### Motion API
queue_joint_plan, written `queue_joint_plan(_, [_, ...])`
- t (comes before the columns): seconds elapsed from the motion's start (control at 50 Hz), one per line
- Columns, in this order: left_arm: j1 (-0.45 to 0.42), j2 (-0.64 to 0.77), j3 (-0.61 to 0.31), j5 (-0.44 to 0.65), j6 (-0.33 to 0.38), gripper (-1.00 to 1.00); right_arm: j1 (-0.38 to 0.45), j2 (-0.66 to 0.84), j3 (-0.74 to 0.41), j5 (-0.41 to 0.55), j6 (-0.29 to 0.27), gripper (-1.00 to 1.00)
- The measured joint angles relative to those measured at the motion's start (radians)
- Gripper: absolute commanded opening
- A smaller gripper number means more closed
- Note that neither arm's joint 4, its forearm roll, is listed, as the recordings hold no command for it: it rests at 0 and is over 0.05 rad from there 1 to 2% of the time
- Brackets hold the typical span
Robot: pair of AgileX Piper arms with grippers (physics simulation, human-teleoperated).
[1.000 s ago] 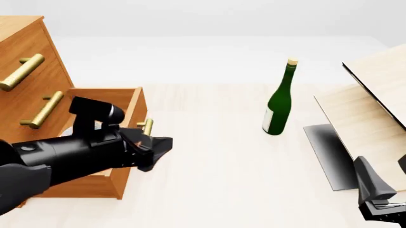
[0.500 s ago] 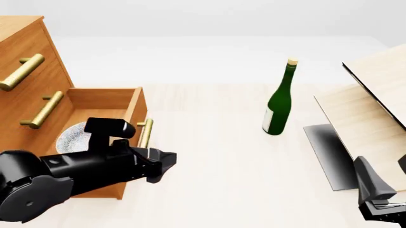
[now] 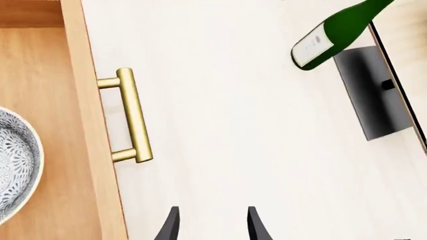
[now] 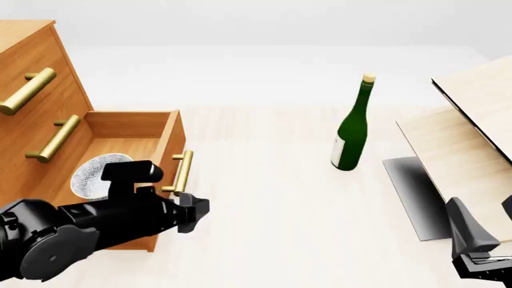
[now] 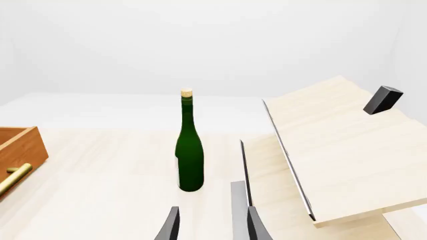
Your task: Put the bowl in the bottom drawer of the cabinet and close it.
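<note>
- The small round white-grey speckled bowl (image 4: 98, 175) lies on the floor of the orange-brown wooden bottom drawer (image 4: 164, 150), which stands pulled out from the tall three-drawer wooden cabinet (image 4: 32, 90); the placing looks done, and closing is what remains.
- The drawer's brass cylindrical bar handle (image 4: 183, 171) sits on its front panel. In the left wrist view the handle (image 3: 133, 116) runs along that panel, its long axis crosswise to the way the drawer must slide.
- The black left gripper (image 4: 196, 211) hangs just outside the drawer front, near the handle's nearer end and apart from it. Its fingers (image 3: 170, 227) are parted with nothing between them, and they point across the bare pale wood table (image 4: 272, 198).
- By my reading, the drawer front lies to the cabinet side of that gripper, so a push towards the cabinet is the move called for.
- The black right gripper (image 5: 209, 227) is likewise spread and empty, far off by the tilted pale wood panels (image 4: 468, 138), beyond the tall dark green glass bottle (image 4: 352, 129); the left arm is plainly nearer.
</note>
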Motion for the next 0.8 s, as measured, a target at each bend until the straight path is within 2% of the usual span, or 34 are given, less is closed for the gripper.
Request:
queue_joint_plan(0.44, [0.112,0.001,0.037,-0.023,0.039,1.0,0.0,0.0,0.0,0.0,0.0,1.0])
queue_joint_plan(0.8, [0.219,-0.009,0.06,-0.026,0.1,1.0,0.0,0.0,0.0,0.0,0.0,1.0])
